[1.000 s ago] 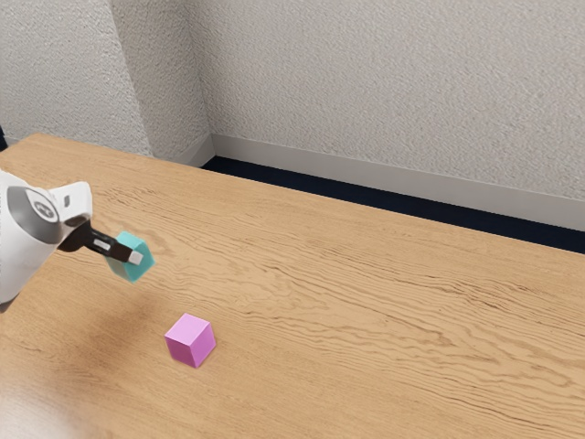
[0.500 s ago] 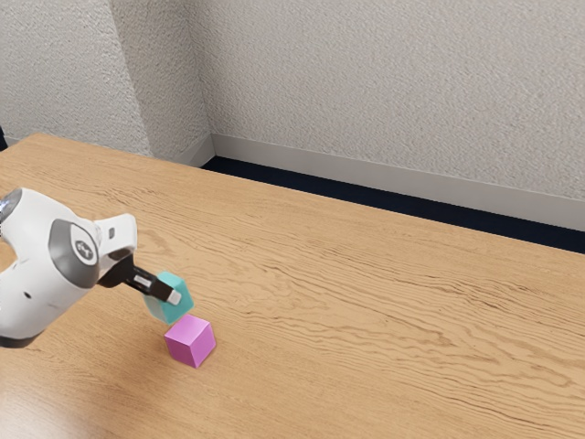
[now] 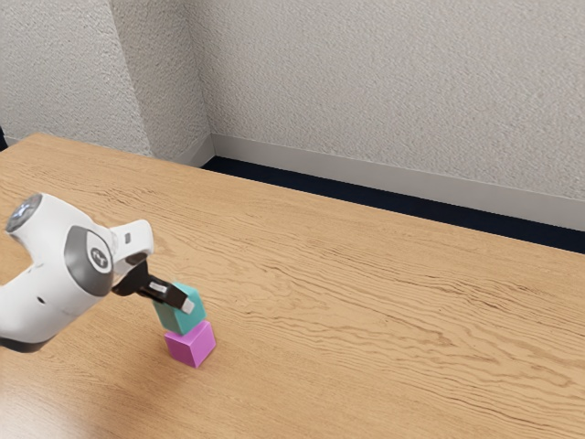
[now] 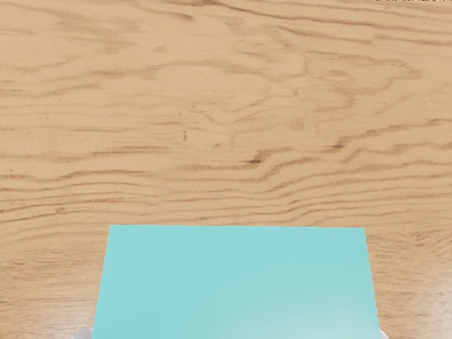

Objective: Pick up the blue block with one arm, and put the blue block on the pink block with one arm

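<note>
Tool: clamped on the blue block | Blue block: directly under the tool, apparently resting on the pink block, slightly toward the exterior view's left | Surface: wood | Judgement: release seems next; overhang risks tipping.

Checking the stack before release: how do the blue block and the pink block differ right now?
The blue block is clamped in the gripper, while the pink block is free. The blue block is the upper one, directly over the pink block, which rests on the table. Whether the two touch is unclear. Both are plain cubes of similar size.
</note>
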You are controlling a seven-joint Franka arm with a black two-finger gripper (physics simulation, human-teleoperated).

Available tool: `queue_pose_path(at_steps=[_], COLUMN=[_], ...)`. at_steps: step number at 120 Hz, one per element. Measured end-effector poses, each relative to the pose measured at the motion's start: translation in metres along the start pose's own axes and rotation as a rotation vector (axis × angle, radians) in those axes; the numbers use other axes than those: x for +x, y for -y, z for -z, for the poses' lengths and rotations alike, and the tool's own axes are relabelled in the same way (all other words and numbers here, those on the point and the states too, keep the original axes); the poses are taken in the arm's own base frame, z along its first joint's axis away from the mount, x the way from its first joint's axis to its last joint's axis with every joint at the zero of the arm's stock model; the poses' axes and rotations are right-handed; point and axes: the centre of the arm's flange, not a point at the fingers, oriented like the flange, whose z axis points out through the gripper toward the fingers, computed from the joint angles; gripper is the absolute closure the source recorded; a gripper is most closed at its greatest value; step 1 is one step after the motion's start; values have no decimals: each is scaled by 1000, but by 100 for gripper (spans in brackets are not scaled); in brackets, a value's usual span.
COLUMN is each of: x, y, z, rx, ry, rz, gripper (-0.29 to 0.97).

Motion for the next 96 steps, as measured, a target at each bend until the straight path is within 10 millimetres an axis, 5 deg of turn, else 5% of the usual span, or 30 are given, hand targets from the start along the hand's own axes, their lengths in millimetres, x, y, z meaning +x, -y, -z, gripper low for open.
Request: queue_pose_path(at_steps=[22,36,45,57,67,79,96], x=[4,50,94,160,199,233,253], y=[-3,-9,1,15,30,45,41], z=[0,23,54,118,140,170,221], rx=[-2,39,41,17,-21,-21,22], ry=[2,-46,-71,-25,65,171,256], rz=[0,-147,-201,-252,-220,-166,-105], gripper=[14,10,8,6,5,4,3])
